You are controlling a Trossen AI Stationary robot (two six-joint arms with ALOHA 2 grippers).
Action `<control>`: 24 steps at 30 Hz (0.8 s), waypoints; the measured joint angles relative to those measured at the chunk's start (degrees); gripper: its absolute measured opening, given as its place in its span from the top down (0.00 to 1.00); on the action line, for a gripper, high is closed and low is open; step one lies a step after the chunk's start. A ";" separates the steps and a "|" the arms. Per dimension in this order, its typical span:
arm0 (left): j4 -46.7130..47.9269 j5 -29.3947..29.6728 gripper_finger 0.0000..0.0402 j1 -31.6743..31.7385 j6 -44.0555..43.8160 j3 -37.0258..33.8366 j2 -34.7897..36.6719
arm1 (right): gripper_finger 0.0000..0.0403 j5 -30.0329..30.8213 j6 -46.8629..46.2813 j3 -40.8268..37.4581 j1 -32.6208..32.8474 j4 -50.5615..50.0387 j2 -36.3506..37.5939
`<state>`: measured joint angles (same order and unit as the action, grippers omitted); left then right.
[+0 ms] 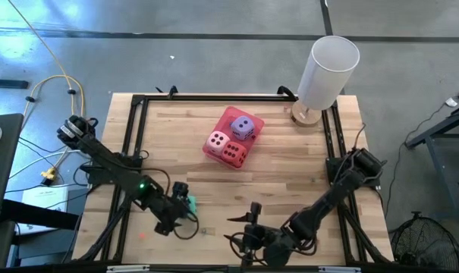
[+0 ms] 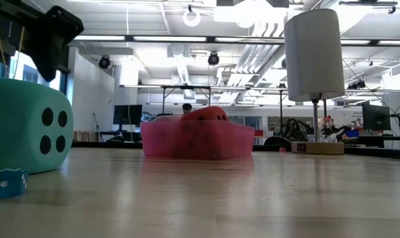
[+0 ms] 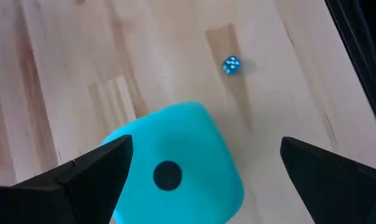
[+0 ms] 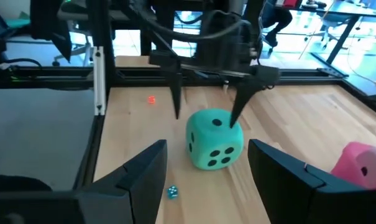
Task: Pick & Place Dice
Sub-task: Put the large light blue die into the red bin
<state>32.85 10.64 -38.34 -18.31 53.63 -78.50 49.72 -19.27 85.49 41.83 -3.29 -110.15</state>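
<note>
The teal green die (image 4: 214, 140) rests on one face on the wooden table near its front left, also seen in the left wrist view (image 3: 181, 165) and the low view (image 2: 28, 125). My left gripper (image 4: 206, 115) hovers open over it, pointing steeply down, one finger to each side of its top (image 3: 203, 149). My right gripper (image 4: 206, 155) is open and empty, near the front edge (image 1: 244, 227), pointing at the die from the right. The purple die (image 1: 243, 127), pale pink die (image 1: 218, 142) and red die (image 1: 233, 154) sit in the pink tray (image 1: 253, 120).
A tiny blue die (image 3: 231, 65) lies on the table close to the teal one, and a tiny red one (image 4: 151, 99) lies farther left. A white cylinder on a round wooden base (image 1: 328, 68) stands at the back right. A black frame (image 1: 138, 129) edges the table.
</note>
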 joint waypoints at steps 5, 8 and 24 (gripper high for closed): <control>0.23 -0.03 0.00 1.50 -6.73 0.00 0.00 | 0.46 -0.02 -0.63 0.00 1.40 -0.15 0.00; 0.23 1.75 0.00 1.54 -8.82 0.00 0.00 | 0.46 0.00 -0.96 0.00 2.01 -0.16 0.00; 3.38 5.26 0.00 0.23 -17.55 0.00 0.00 | 0.46 0.00 -1.56 0.00 1.89 -0.15 0.00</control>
<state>36.23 15.90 -38.11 -35.86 53.63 -78.50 49.71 -20.83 85.49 43.72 -3.44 -110.15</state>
